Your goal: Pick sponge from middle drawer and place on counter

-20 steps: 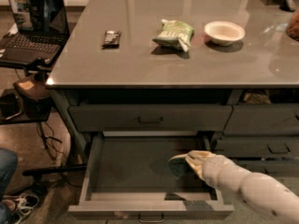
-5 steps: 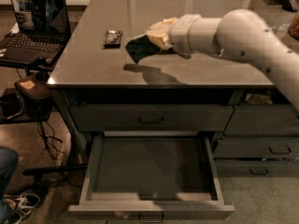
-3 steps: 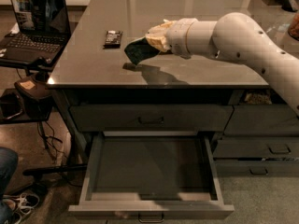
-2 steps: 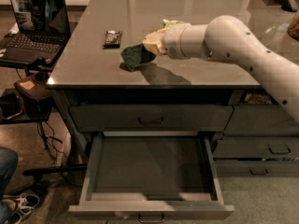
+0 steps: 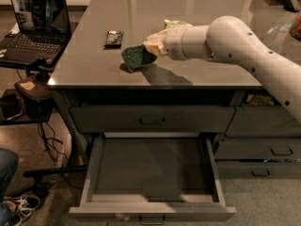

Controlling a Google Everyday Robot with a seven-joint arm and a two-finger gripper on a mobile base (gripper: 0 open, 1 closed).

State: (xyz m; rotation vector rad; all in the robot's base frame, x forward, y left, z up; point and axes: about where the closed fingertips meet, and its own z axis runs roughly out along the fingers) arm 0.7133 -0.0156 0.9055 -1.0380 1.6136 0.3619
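Note:
The sponge [image 5: 134,56] shows its dark green face and hangs tilted at the front left part of the counter [image 5: 84,69], its lower edge at or just above the surface. My gripper [image 5: 149,46] is opening at the sponge's right end, with the white arm reaching in from the right. The middle drawer [image 5: 153,169] stands pulled open below the counter, and its grey floor holds nothing.
A small dark flat object [image 5: 114,37] lies on the counter left of the sponge. A light-green snack bag [image 5: 173,23] peeks out behind my gripper. A laptop [image 5: 33,18] on a stand is at the left. Closed drawer fronts [image 5: 263,149] are at the right.
My gripper took the sponge out of the drawer and carried it up over the counter. In the last second it stayed still over the counter's front left.

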